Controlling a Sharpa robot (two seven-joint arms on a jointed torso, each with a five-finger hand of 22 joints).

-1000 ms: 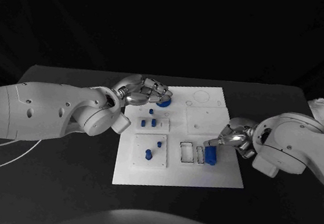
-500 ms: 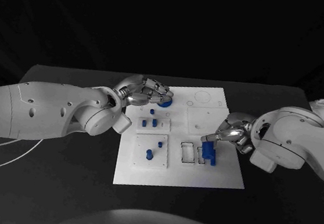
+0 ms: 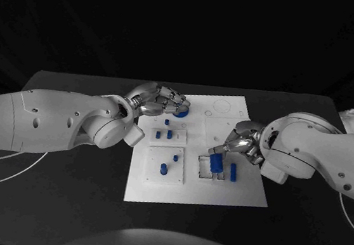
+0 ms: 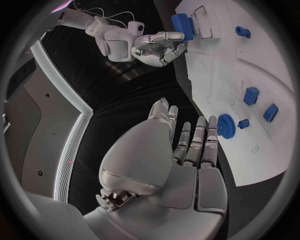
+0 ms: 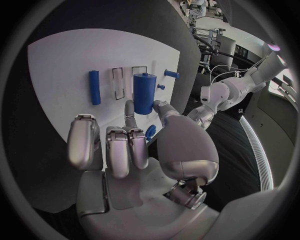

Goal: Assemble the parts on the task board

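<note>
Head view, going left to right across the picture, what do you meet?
Left hand over the blue gear → blue pegs → right hand holding the blue cylinder → thin blue bar, all on the task board.

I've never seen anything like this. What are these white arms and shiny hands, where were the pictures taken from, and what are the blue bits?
It is a robot with two white arms ending in silver hands. One picture looks down from its head; the two round ones come from cameras at its wrists. On the black table lies a white task board with small blue parts. The right hand holds a blue cylinder at the board's slots. The left hand hovers by a blue gear, and it does not grip it.
</note>
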